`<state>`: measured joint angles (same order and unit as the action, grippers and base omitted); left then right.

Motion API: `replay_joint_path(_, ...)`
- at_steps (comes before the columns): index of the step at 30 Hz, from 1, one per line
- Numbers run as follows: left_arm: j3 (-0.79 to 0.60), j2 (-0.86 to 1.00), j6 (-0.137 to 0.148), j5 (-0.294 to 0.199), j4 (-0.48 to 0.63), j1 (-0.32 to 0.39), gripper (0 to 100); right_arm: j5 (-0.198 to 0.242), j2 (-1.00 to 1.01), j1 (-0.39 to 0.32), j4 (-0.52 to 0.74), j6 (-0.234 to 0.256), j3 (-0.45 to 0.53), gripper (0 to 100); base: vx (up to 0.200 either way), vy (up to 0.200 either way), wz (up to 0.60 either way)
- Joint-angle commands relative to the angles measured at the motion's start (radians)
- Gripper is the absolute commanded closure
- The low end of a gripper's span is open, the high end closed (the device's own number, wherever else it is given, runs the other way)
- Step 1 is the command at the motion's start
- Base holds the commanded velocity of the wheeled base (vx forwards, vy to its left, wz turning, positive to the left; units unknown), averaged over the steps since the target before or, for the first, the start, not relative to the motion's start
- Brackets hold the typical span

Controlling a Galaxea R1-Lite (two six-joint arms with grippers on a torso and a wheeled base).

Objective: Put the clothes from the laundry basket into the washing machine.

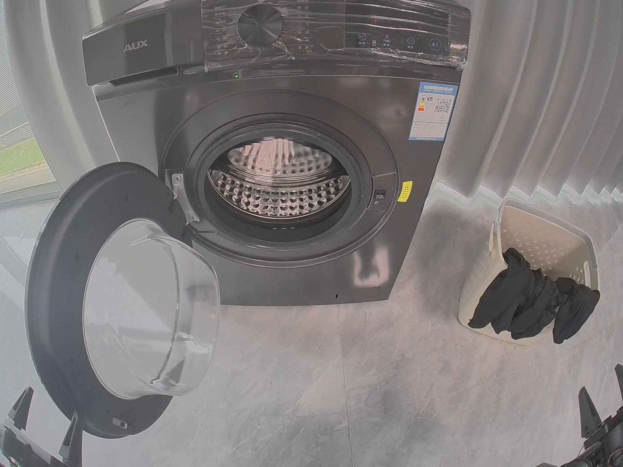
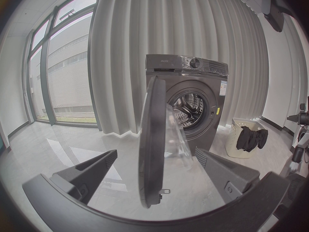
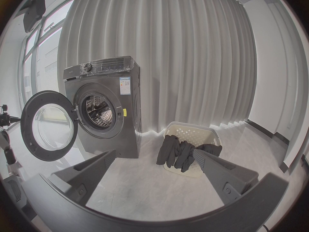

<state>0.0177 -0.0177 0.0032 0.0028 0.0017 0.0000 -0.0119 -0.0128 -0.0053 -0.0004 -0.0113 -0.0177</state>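
Right wrist view showed my right pincer (image 3: pixel 154 152) spread and empty, the left pincer (image 2: pixel 155 152) likewise. Ahead, crumpled black clothes (image 3: pixel 175 152) hung over the rim of the cream plastic laundry basket (image 3: pixel 196 135); I judged pinching their bunched middle safest. Beyond, the grey front-loading washing machine (image 3: pixel 128 126) stood open.

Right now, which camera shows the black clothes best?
The head view: the clothes drape over the basket rim, whole, unblocked. The right wrist view has a gripper finger across them; the left wrist view, far off.
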Motion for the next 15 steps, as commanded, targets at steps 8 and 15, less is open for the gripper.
replay_joint_path(8, -0.018, 0.018, 0.000, 0.002, 0.000, 0.000, 0, 0.006, 0.004, 0.001, 0.000, 0.004, 0.018, 0, 0.000, 0.000, 0.00)
replay_joint_path(15, -0.018, 0.018, 0.000, 0.002, 0.000, 0.000, 0, 0.007, 0.004, 0.001, 0.000, 0.007, 0.018, 0, 0.000, -0.086, 0.00)
